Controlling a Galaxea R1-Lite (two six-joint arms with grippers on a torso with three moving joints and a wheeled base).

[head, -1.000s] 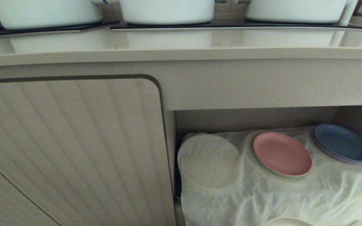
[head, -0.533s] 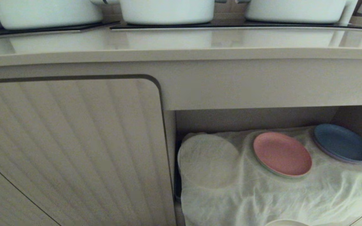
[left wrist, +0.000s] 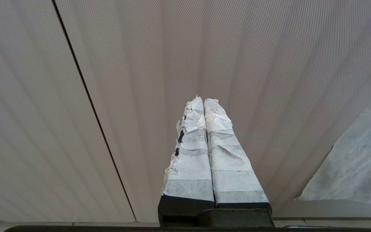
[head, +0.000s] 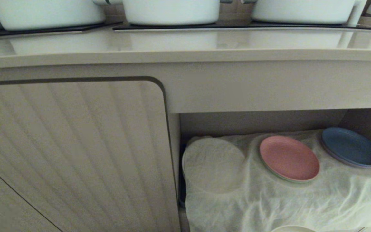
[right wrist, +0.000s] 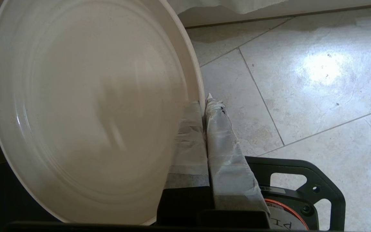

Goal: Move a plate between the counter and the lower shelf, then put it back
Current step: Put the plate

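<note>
Right wrist view has the right gripper [right wrist: 204,106] clamped on the rim of the plate [right wrist: 89,106] — just outside the shelf [head: 301,199], low over the floor [right wrist: 301,80] — so keep it level and clear the shelf's edge.

Head view dim, soft; right wrist view has glare patch on floor tiles [right wrist: 322,66]; plate [right wrist: 89,109] perhaps slightly blurred.

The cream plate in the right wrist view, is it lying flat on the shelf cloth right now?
No, the cream plate is pinched by its rim in the right gripper and hangs over the tiled floor.
</note>
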